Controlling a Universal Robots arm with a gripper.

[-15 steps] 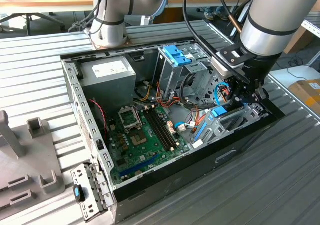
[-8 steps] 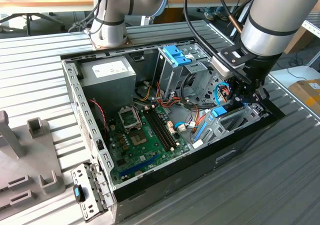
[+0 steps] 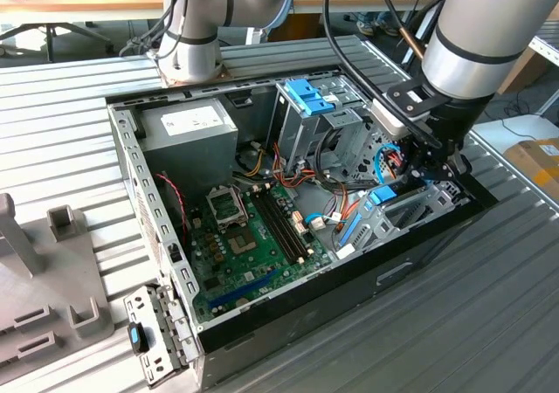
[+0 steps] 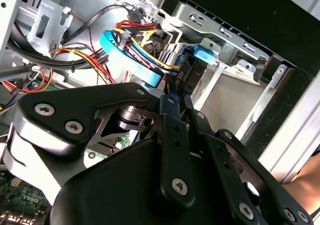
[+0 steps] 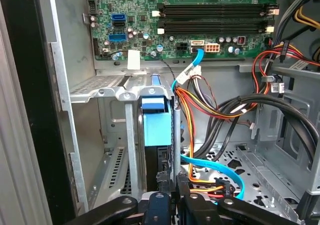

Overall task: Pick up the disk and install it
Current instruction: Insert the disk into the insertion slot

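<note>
The disk (image 3: 382,196) stands on edge in the grey metal drive bay (image 3: 419,210) at the exterior view's right side of the open computer case. In the first wrist view its blue end tab (image 5: 155,127) sits between the bay's upright walls, with the dark body below it. My gripper (image 3: 430,169) hangs over the bay at the disk's far end. In both wrist views the black fingers (image 5: 183,192) come together on the disk's edge (image 4: 204,53), so the gripper (image 4: 172,85) is shut on it.
A tall grey cage with a blue latch (image 3: 307,96) stands behind the bay. Orange, red and blue cables (image 5: 215,172) run close beside the disk. The green motherboard (image 3: 253,236) lies in the case's middle. A loose bracket (image 3: 148,336) rests outside the case.
</note>
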